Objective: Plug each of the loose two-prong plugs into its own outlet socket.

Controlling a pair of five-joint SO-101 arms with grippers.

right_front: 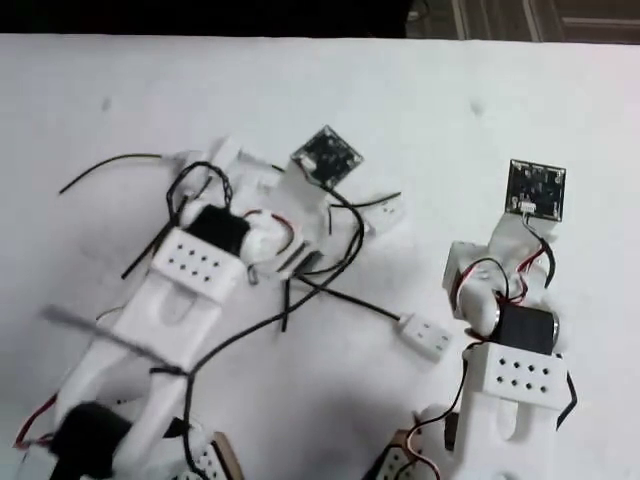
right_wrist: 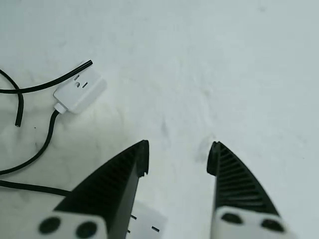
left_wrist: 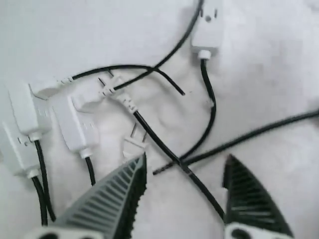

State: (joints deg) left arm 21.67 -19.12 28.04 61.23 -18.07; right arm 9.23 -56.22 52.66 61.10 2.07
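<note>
A small white plastic two-prong plug (left_wrist: 133, 145) lies on the white table (left_wrist: 279, 74), touching the tip of one ribbed grey finger (left_wrist: 119, 194) of the left end effector (left_wrist: 187, 162), whose jaws stand wide apart and hold nothing. A glossy black cord (left_wrist: 164, 149) runs across the gap between them. Just beyond lie three white rectangular socket blocks (left_wrist: 75, 124) bunched together, with a fourth socket block (left_wrist: 209, 22) farther off. The right end effector (right_wrist: 179, 149) is also spread open and holds nothing, over bare table, near another boxy white outlet socket (right_wrist: 79, 92).

Left end effector (left_wrist: 187, 158) and right (right_wrist: 180, 145), seemingly parted
</note>
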